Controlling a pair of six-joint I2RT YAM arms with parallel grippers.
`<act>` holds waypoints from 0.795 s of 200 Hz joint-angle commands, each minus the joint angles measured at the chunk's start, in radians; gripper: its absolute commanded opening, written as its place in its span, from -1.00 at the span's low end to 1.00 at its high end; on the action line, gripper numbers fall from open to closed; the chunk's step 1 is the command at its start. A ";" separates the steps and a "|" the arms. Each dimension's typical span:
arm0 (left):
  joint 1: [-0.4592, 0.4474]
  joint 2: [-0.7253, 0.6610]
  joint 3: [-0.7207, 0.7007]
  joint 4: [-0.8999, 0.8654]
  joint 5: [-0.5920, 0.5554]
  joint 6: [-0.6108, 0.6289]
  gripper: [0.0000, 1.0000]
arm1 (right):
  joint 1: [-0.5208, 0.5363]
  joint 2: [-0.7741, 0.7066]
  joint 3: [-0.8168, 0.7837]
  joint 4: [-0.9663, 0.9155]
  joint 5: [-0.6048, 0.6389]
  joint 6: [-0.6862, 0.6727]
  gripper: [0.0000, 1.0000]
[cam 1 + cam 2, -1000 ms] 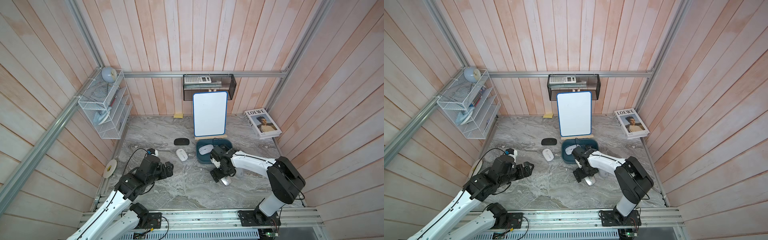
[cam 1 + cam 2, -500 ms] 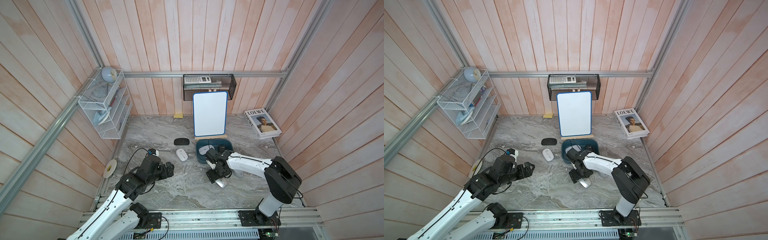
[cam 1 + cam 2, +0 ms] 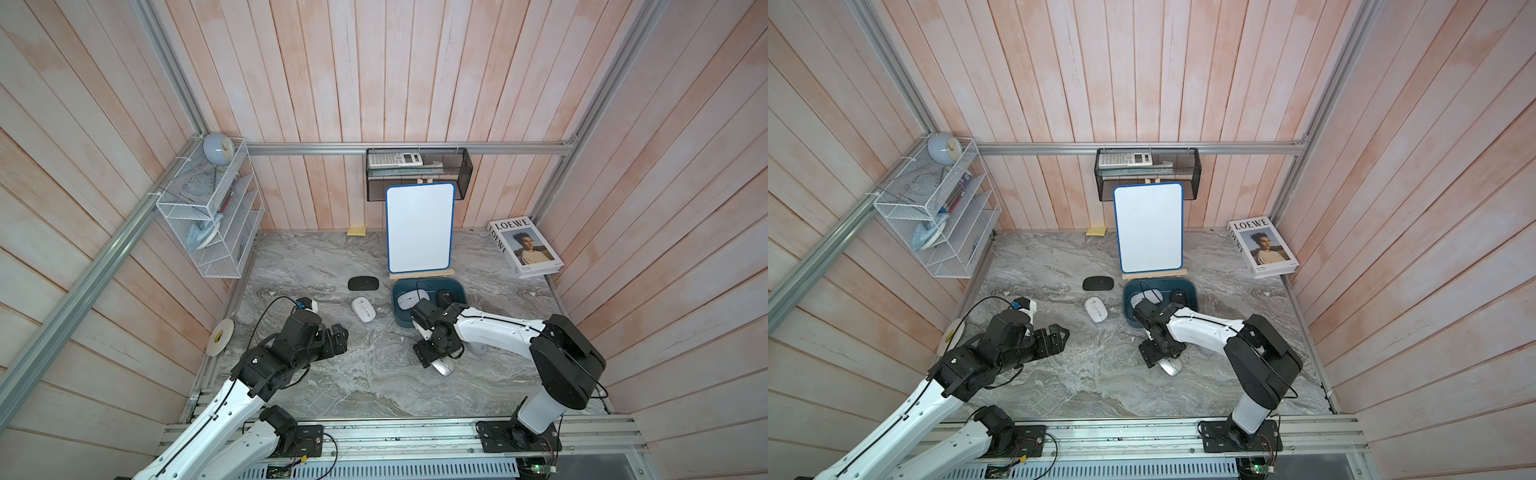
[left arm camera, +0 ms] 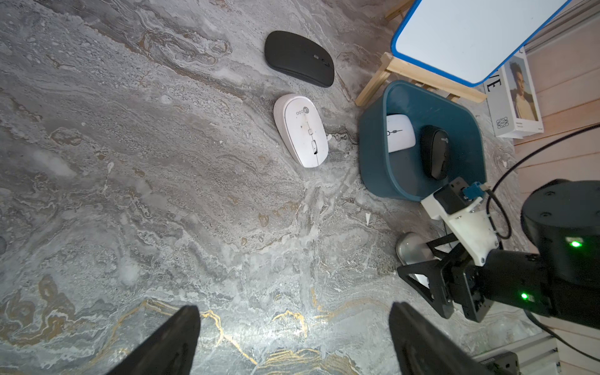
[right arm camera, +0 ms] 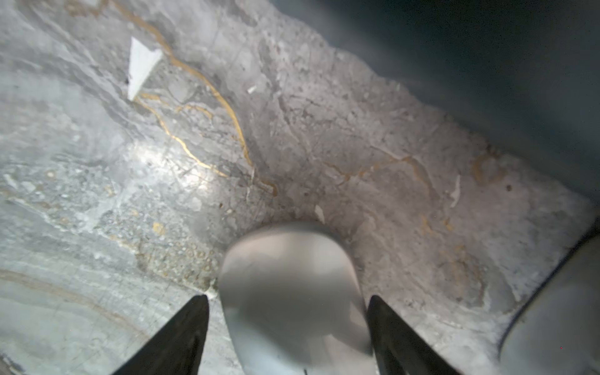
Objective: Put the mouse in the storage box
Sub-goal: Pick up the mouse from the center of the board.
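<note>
Silver mouse lies on the bench, outside the storage box and near it. Right jaws straddle it, a sliver of gap showing on one side. Left jaws gape wide, holding nothing.

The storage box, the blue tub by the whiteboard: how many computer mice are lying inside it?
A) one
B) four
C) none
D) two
D: in the left wrist view, the storage box holds a white mouse and a black mouse, lying side by side on its floor.
</note>
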 commanded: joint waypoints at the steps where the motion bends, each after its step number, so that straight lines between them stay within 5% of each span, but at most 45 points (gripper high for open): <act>1: 0.002 -0.008 -0.012 0.017 0.003 0.017 0.93 | 0.015 0.055 -0.022 -0.081 0.007 0.007 0.52; 159: 0.001 -0.006 -0.012 0.017 -0.001 0.016 0.93 | 0.023 -0.035 -0.020 -0.080 0.050 0.021 0.17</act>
